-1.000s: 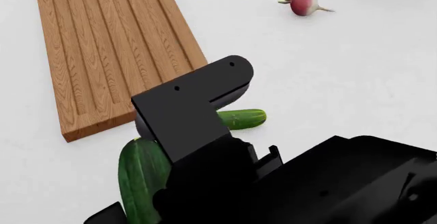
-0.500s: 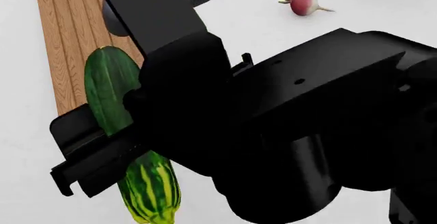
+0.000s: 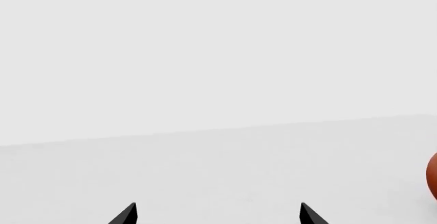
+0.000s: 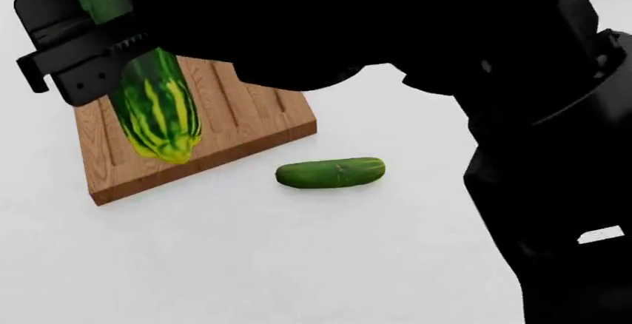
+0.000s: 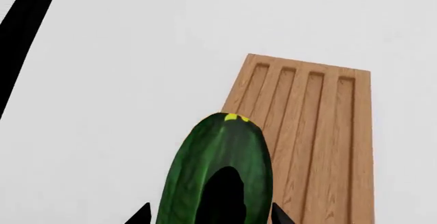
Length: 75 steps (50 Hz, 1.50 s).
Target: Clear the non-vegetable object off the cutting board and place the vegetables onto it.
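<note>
Moved: big cucumber (image 4: 153, 113) carried to upper left, over grooved wooden board (image 4: 251, 113) | right gripper (image 5: 208, 214) clamps it | left gripper (image 3: 217, 215) parted, empty | small smooth cucumber (image 4: 330, 173) mid-frame on table.

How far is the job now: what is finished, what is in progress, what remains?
Done: no radish shows on the visible part of the cutting board. In progress: the right gripper holds the large cucumber over the board, not yet released. Remaining: the small cucumber lies on the table beside the board. The left gripper is open and empty.

White table (image 4: 197, 265): cutting board (image 4: 247, 117), small cucumber (image 4: 330, 173)
</note>
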Available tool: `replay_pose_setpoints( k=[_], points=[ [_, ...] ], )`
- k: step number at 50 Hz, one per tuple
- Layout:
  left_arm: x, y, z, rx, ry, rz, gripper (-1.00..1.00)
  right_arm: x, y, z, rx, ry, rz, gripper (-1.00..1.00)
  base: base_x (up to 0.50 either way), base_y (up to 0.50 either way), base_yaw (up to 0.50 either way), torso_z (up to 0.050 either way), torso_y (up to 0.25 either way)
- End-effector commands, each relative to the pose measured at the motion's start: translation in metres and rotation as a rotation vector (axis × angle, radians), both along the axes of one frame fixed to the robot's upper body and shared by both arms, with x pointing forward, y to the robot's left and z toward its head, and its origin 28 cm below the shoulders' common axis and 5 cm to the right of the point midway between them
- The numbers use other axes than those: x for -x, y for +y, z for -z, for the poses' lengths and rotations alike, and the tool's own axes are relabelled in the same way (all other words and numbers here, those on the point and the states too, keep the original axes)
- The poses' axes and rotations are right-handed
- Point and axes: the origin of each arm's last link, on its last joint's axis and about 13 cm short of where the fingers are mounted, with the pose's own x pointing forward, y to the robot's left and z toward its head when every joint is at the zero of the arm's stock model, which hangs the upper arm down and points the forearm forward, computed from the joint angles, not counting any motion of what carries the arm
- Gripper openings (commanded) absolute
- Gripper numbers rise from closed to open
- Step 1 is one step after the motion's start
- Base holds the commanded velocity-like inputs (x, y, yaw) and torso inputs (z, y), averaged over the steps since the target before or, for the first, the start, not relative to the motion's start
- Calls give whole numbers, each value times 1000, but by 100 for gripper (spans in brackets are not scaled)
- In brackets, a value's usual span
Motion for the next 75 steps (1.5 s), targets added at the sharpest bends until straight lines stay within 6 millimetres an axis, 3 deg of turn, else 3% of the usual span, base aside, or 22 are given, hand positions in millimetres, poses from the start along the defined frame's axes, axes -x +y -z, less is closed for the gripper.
replay_pose_setpoints(
  k=[1,8,18,46,63,64,75],
  points=[
    [2,3,-2,6,-6,-6,100,-27,7,-31,14,-38,15,-100,0,0,0,0,0],
    [3,1,-6,-3,-14,0,100,-54,11,-27,-7,-4,50,-100,0,0,0,0,0],
    [3,2,-5,-6,-14,-10,100,-67,13,-4,-31,55,65,-100,0,0,0,0,0],
    [8,6,-2,0,-8,-29,100,-70,29,47,-36,172,25,-100,0,0,0,0,0],
    [8,8,-1,4,-9,-34,100,-71,34,63,15,156,8,-100,0,0,0,0,0],
    [8,8,-1,5,-9,-34,100,-71,34,63,19,151,6,100,0,0,0,0,0],
    [9,9,0,7,-10,-35,100,-68,35,46,14,95,0,100,0,0,0,0,0]
  ],
)
